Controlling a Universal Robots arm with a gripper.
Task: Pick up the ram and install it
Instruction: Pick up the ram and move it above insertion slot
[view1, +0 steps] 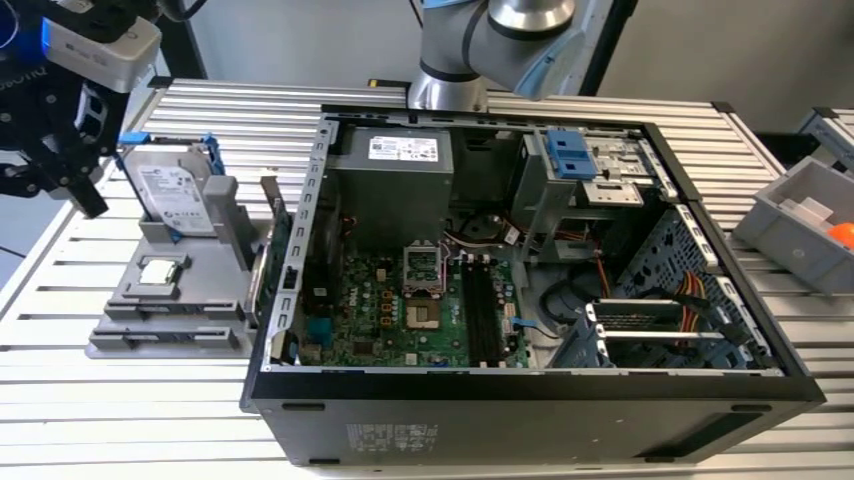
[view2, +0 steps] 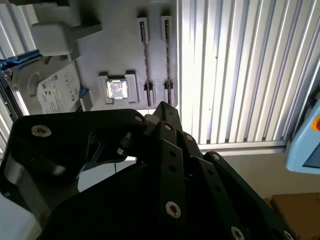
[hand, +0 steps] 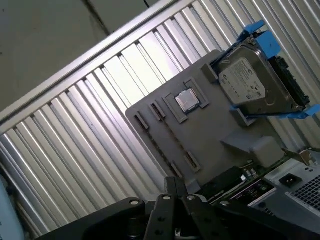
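Jaws pressed together, nothing visible between them; gripper hangs over bench, beside open computer case. Grey holder: ram apparently edge-up in slots. Light, stiff, fragile; pinch flat faces mid-length.

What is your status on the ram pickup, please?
End effector shut, empty, near the grey fixture. Ram not in grasp, location unclear. Open case alongside, no obstruction seen.

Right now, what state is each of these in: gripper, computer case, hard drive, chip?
Gripper: shut, near the gray holder.
Computer case: side open, motherboard exposed.
Hard drive: standing upright in the holder.
Chip: lying flat in its recess.
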